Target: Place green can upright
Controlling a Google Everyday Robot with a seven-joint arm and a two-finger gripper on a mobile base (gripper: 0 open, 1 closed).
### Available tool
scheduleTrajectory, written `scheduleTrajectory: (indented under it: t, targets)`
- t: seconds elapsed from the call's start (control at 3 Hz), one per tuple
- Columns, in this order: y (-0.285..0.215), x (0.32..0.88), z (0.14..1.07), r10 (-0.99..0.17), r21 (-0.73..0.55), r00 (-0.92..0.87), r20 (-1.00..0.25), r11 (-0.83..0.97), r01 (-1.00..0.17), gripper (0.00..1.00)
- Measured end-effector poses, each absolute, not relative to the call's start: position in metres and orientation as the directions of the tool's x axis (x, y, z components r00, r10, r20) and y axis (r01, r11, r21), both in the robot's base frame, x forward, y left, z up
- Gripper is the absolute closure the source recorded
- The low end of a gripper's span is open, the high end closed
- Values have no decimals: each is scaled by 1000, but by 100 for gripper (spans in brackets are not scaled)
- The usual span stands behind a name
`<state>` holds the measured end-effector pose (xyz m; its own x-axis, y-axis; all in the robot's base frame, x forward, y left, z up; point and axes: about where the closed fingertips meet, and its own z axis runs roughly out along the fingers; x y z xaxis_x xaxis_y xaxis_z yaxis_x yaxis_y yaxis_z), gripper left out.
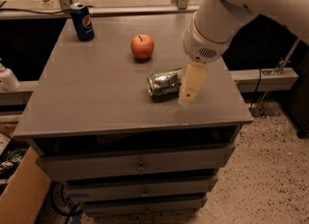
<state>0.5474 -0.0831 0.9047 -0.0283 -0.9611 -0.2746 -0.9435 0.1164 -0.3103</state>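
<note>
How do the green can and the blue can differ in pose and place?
The green can lies on its side near the front edge; the blue can stands upright at a far corner. The gripper is at one end of the green can, well away from the blue can. Both are drink cans on the same table.

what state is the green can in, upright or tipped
Tipped: the green can lies on its side on the cabinet top, right beside the hand.

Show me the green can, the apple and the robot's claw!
green can (165, 84), camera view, middle of its side.
apple (142, 47), camera view, its red front.
claw (186, 99), camera view, lower tip, beside the can.
</note>
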Motion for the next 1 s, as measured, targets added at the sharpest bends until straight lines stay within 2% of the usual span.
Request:
scheduleTrajectory:
  t: [1.0]
  targets:
    - [-50, 582, 849, -965, -260, 96, -244, -30, -965, 0]
